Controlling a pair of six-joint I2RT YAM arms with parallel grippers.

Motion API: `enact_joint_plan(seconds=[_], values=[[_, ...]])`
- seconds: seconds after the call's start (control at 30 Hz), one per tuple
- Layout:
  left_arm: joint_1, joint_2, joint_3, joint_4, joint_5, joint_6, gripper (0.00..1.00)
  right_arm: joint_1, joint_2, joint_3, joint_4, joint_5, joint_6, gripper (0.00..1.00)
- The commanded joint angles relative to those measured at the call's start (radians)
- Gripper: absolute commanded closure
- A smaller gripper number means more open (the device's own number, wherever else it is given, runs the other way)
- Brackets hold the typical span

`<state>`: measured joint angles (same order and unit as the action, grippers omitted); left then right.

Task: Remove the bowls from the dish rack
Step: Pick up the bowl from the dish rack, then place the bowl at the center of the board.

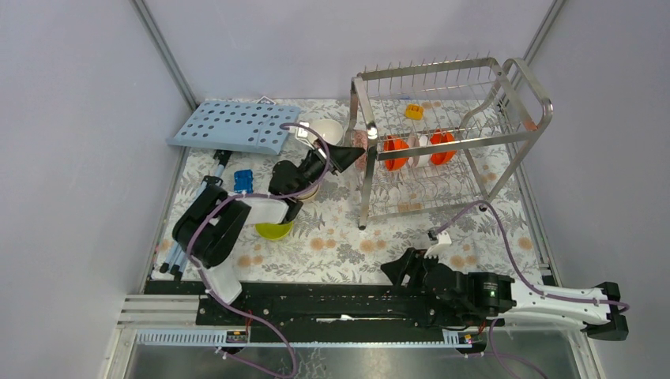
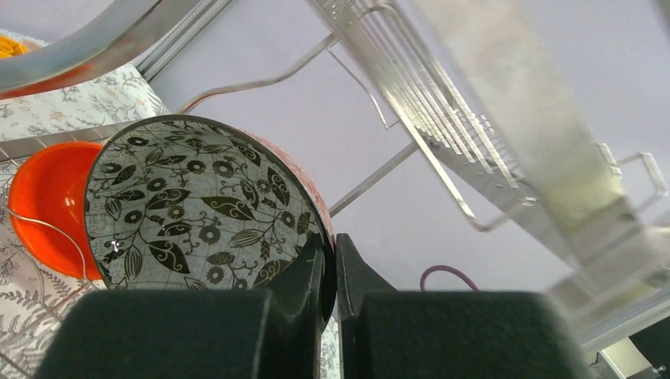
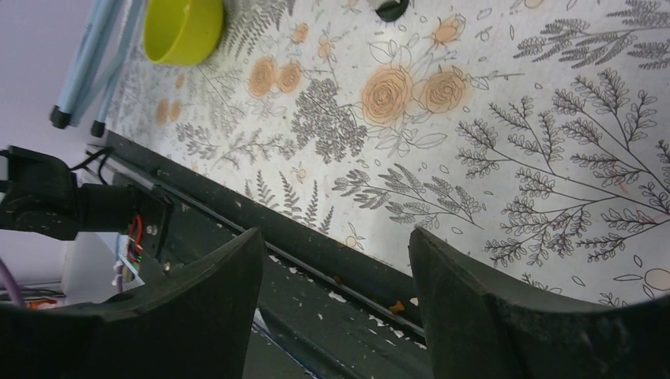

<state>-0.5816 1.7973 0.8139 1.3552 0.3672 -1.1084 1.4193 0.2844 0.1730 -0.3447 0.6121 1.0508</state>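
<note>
Left gripper [image 2: 332, 272] pinches black-and-white bowl [image 2: 197, 205] rim beside dish rack [image 2: 521, 103]; right gripper [image 3: 336, 292] gapes empty.

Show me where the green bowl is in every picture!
Top view: the green bowl sits left of the middle.
Left wrist view: it is not in this picture.
Right wrist view: it is in the top left corner.
Shared landmark: the flowered cloth under the bowl shows in all three views.
</note>
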Motion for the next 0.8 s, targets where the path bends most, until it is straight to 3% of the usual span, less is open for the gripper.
enact_joint_plan(seconds=[0.0, 0.23, 0.4, 0.57, 0.77], values=[[0.009, -0.173, -0.076, 0.042, -0.031, 0.048, 1.0, 0.006, -0.07, 0.059, -0.076, 0.061, -0.009, 0.26], [0.012, -0.436, -0.204, -0.199, -0.075, 0.16, 1.0, 0.006, -0.137, 0.107, -0.174, 0.074, -0.03, 0.25], [0.013, -0.678, -0.277, -0.469, -0.13, 0.2, 1.0, 0.006, -0.133, 0.15, -0.217, 0.061, -0.028, 0.25], [0.011, -0.977, -0.26, -0.94, -0.238, 0.359, 1.0, 0.006, -0.082, 0.175, -0.197, 0.033, -0.055, 0.25], [0.003, -1.161, -0.174, -1.399, -0.312, 0.528, 1.0, 0.006, 0.127, 0.215, -0.12, -0.015, -0.118, 0.24]])
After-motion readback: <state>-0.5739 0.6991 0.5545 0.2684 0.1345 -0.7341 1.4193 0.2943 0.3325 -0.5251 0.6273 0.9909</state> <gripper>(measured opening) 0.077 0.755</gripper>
